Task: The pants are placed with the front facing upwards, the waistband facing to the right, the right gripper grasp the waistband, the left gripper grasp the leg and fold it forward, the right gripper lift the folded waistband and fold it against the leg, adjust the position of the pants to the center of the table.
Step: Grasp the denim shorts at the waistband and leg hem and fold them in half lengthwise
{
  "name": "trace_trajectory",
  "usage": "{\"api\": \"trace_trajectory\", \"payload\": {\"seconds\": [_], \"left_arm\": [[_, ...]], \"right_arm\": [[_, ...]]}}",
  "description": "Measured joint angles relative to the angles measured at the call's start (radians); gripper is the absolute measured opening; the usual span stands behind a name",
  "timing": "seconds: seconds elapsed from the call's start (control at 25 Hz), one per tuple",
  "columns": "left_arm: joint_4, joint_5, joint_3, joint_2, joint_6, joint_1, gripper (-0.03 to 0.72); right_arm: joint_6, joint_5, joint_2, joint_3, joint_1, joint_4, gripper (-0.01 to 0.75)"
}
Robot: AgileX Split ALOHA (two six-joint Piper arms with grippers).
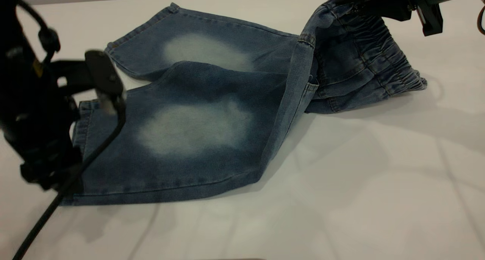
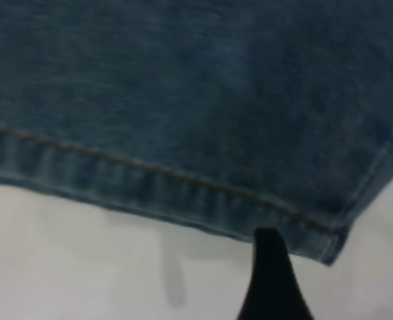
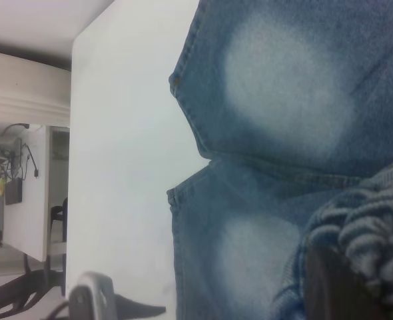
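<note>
Left end effector (image 1: pixel 99 86) hovers over pants (image 1: pixel 197 127) hem.

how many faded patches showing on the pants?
2. One on the far leg, one on the near leg of the pants. Folded waistband could hide others.

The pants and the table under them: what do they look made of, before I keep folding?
The pants look like blue denim: woven texture, faded pale patches on the legs, tan stitching along the hem. The waistband is gathered, probably elastic. The table looks like a smooth matte white board, possibly laminate; soft shadows and no glare, exact material unclear.
</note>
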Motion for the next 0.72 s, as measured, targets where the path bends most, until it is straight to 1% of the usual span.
{"api": "trace_trajectory", "payload": {"seconds": [0.24,0.44,0.72], "left_arm": [[-0.006,-0.103,0.024,0.025,0.048,0.000,0.433],[-0.007,-0.118,0.024,0.091,0.068,0.000,0.433],[-0.007,-0.124,0.024,0.112,0.072,0.000,0.433]], "right_arm": [[0.000,0.000,0.000,0.000,0.000,0.000,0.092],[0.000,0.000,0.000,0.000,0.000,0.001,0.092],[-0.001,0.000,0.000,0.000,0.000,0.001,0.092]]}}
